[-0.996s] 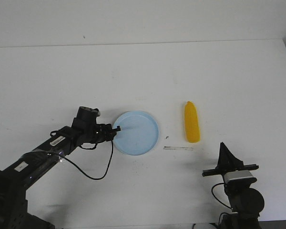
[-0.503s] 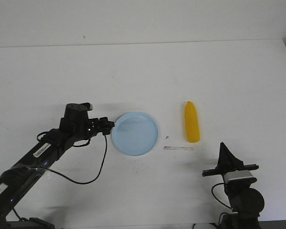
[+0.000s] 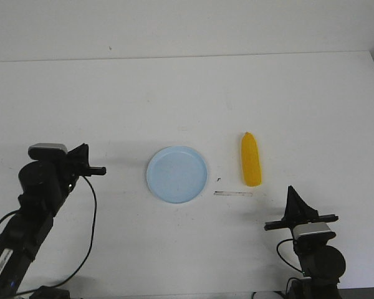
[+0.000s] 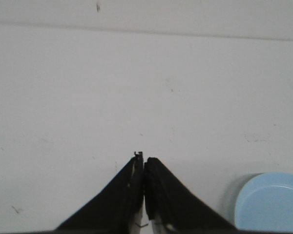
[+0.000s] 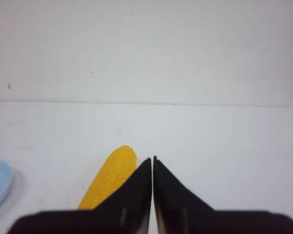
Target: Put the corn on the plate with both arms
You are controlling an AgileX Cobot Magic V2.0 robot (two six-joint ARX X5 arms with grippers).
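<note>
No brand name, label text or other writing is legible in any view; a pale tag on the left arm's lower link is too small to read.

Item count: one corn, one plate, two arms, one thin pale strip on the table.

Plate: sits flat near the table's centre in the front view, with nothing on it. Its rim also appears at the edge of both wrist views.

Corn: lies flat on the table at 3 o'clock from the plate, close to it but apart from it. Its long axis runs toward 12 o'clock, tapered end pointing away from the robot. The strip lies on the table at 7 o'clock from the corn, just beside its blunt end.

Left gripper: at 9 o'clock from the plate, well apart from it, tip pointing toward the far side of the table. In the left wrist view the fingers are pressed together with nothing between them.

Right gripper: at 5 o'clock from the corn, near it but not touching. In the right wrist view the jaws meet at the tips, holding nothing; the corn shows just beside the fingers.
</note>
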